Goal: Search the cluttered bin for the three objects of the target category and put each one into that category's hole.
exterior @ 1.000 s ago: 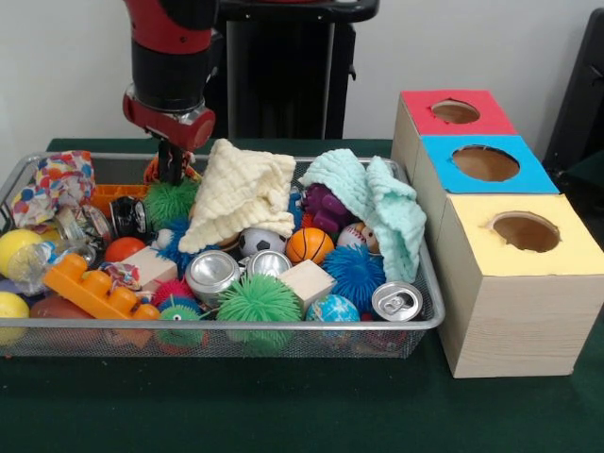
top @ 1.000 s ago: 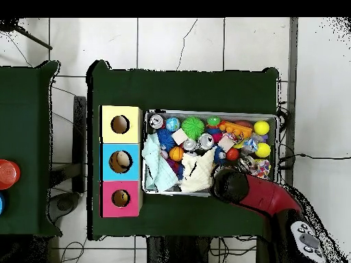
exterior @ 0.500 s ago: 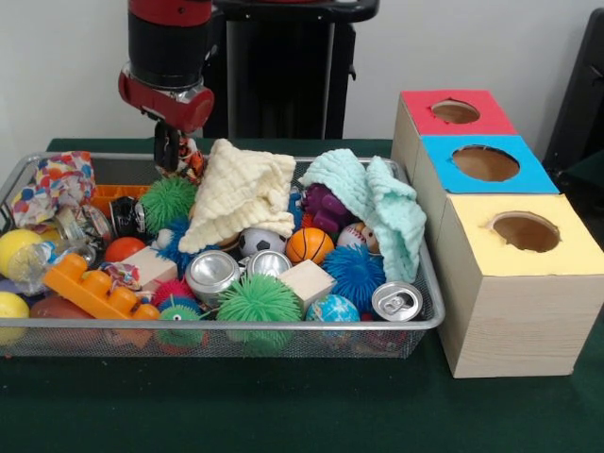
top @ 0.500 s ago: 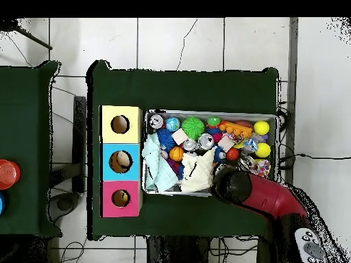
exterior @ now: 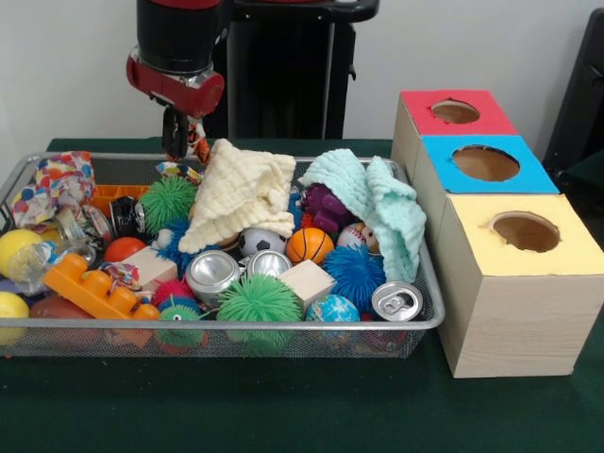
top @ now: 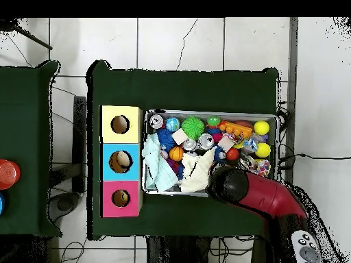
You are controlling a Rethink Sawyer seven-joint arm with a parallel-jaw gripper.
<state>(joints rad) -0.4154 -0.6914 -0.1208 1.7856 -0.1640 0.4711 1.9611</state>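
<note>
My gripper (exterior: 181,142) hangs above the back left of the wire bin (exterior: 236,326), shut on a small orange and white patterned object (exterior: 196,142) lifted clear of the clutter. A colourful scrap (exterior: 174,171) shows just beneath it, over a green spiky ball (exterior: 168,200). Right of the bin stand three boxes with round holes: red (exterior: 415,106), blue (exterior: 444,170) and yellow (exterior: 477,245). In the overhead view the red arm (top: 253,192) covers the gripper at the bin's lower edge (top: 178,193).
The bin holds a yellow cloth (exterior: 241,193), a mint cloth (exterior: 377,198), three silver cans (exterior: 209,274) (exterior: 396,300), a basketball (exterior: 309,245), a soccer ball (exterior: 257,242), spiky balls, wooden blocks (exterior: 308,281) and an orange brick (exterior: 90,288).
The gripper dipped into the bin's back left corner, closed on the small orange patterned object, and has risen with it.
</note>
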